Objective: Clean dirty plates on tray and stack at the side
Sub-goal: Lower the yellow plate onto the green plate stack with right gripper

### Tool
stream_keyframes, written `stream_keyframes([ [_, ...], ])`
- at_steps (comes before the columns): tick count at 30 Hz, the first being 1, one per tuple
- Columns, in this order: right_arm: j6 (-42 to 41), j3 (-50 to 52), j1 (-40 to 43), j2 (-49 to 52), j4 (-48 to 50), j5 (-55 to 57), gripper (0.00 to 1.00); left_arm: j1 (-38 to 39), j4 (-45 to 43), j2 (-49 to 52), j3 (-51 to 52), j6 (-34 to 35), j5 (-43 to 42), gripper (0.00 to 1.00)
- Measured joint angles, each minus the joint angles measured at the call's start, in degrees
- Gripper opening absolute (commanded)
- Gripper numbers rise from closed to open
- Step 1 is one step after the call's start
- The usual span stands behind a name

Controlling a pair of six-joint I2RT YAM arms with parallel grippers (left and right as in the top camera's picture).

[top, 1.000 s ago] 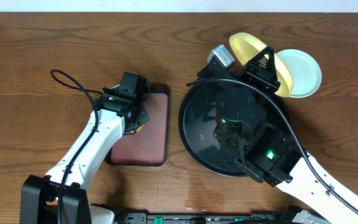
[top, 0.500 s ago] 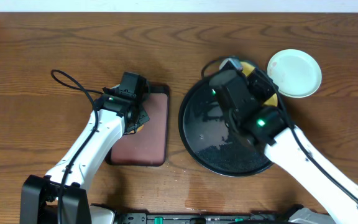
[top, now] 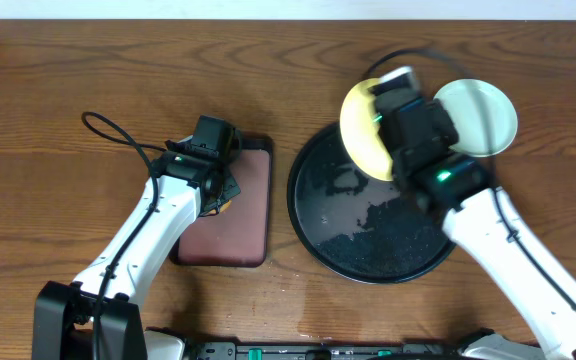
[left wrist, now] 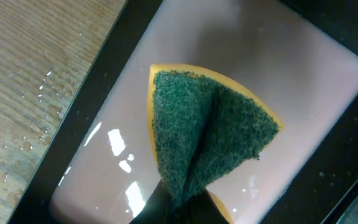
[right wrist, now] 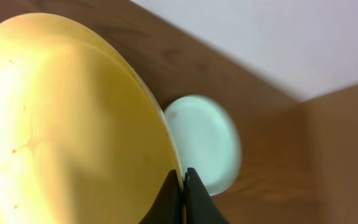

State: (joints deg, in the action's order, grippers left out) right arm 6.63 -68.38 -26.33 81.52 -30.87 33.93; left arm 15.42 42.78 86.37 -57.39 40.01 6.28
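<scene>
Left wrist view, closest in: what have the left fingers [left wrist: 179, 208] got?

They are closed tight on a sponge [left wrist: 207, 143], folded so its green scouring side faces out and a yellow edge shows behind. It hangs just over the maroon tray [left wrist: 104, 168], whose pale floor glistens with wet spots.

And the right wrist view?

The right fingers [right wrist: 182, 193] are pinched together on the rim of the yellow plate [right wrist: 61, 118], which stands on edge and fills the left of the picture. A few small reddish specks sit on its face. Beyond its edge a mint-blue plate [right wrist: 204, 143] lies flat on the worktop [right wrist: 278, 143].

Where is all that from overhead?

The yellow plate is held up above the far rim of the black tray [top: 368, 240], over its middle. The tray's floor has wet-looking patches and carries no plate. The mint-blue plate is just past the tray's far right edge, beside the yellow one. Whether it is one plate or two stacked cannot be told from here.
</scene>
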Motion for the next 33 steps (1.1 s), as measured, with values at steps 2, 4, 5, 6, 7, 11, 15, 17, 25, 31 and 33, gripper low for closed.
stream_keyframes([
  [2, -5.77, 0.0, 5.53, 0.09, 0.76, -7.58, 0.01, 0.0, 0.02, 0.0, 0.0, -0.02, 0.0, 0.07],
  [4, -10.69, 0.0, 11.5, 0.09, 1.51, -14.16, 0.01, 0.0, 0.0, 0.0, 0.0, 0.0, 0.0, 0.08],
  [5, -13.11, 0.0, 14.8, 0.09, 1.57, -17.25, 0.01, 0.0, 0.02, 0.0, 0.0, 0.0, 0.0, 0.07],
  [6, -15.39, 0.0, 18.21, 0.11, 1.53, -19.71, 0.01, 0.0, 0.0, 0.0, 0.0, 0.0, 0.0, 0.07],
  [7, -17.42, 0.0, 21.73, 0.2, 1.6, -21.64, 0.01, 0.0, -0.04, 0.0, 0.0, 0.0, -0.02, 0.08],
  [11, -24.22, -0.02, 34.77, 2.01, 1.97, -25.79, 0.02, 0.0, -0.55, 0.0, 0.0, -0.02, 0.0, 0.07],
  [15, -29.7, -0.02, 43.17, 6.75, 2.21, -28.0, 0.02, 0.0, -0.79, 0.0, 0.0, -0.02, 0.0, 0.07],
  [17, -31.56, -0.02, 45.4, 9.68, 3.3, -29.4, 0.02, 0.0, -0.81, 0.0, 0.0, 0.0, 0.0, 0.07],
  [25, -35.06, -0.02, 46.66, 19.56, 10.56, -33.77, 0.59, 0.0, -1.09, 0.0, 0.0, 0.0, 0.0, 0.07],
  [31, -35.26, -0.02, 46.66, 22.49, 11.06, -39.26, 0.85, 0.0, -1.11, 0.0, 0.0, -0.02, 0.0, 0.07],
  [33, -34.77, -0.02, 46.66, 22.4, 11.19, -42.16, 0.85, 0.0, -1.11, 0.0, 0.0, -0.02, 0.0, 0.08],
])
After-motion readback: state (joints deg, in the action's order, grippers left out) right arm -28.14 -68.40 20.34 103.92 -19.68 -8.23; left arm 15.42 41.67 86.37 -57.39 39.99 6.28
